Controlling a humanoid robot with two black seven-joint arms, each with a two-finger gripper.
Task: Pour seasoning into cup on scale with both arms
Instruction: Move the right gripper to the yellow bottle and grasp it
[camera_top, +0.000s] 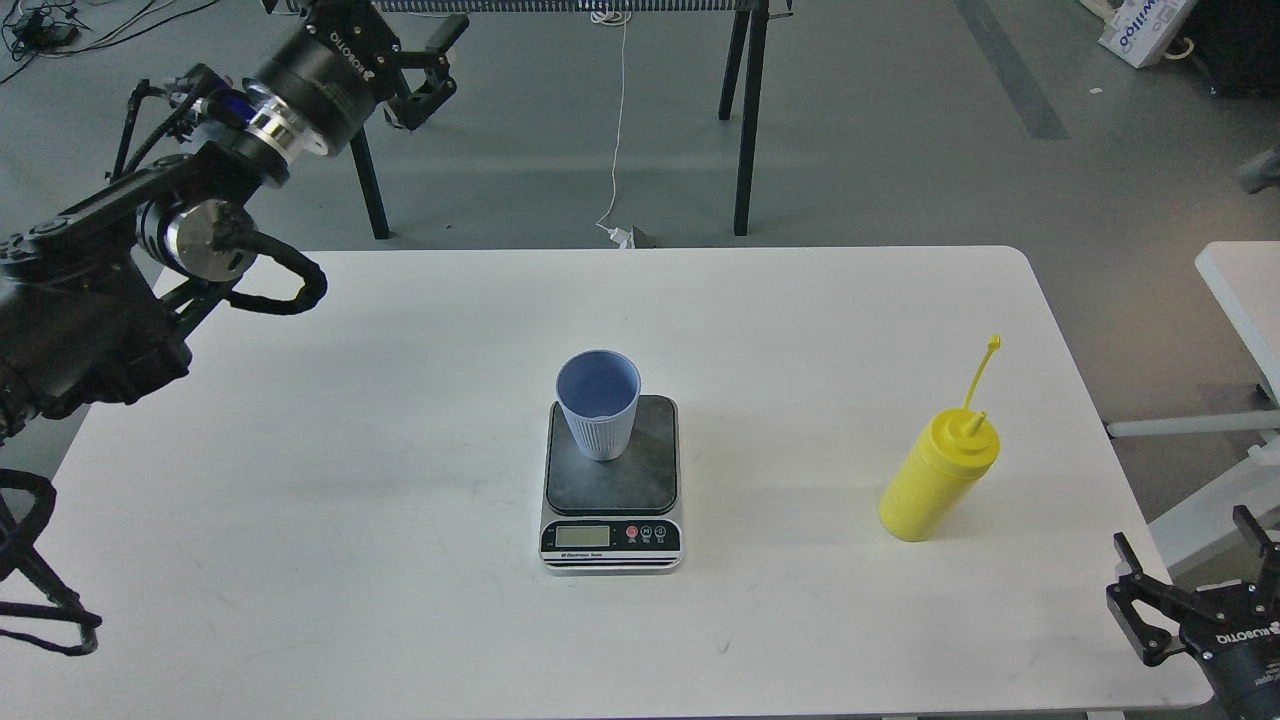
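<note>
The light blue-grey ribbed cup stands upright and empty on the back left part of the scale, which sits at the table's middle with its display facing me. The yellow squeeze bottle stands upright at the right of the table, its cap strap sticking up. My left gripper is open and empty, raised high beyond the table's far left corner, far from the cup. My right gripper is open and empty at the table's near right corner, below and to the right of the bottle.
The white table has rounded corners. Black stand legs and a white cable are on the floor behind it. A second white surface lies off the right edge.
</note>
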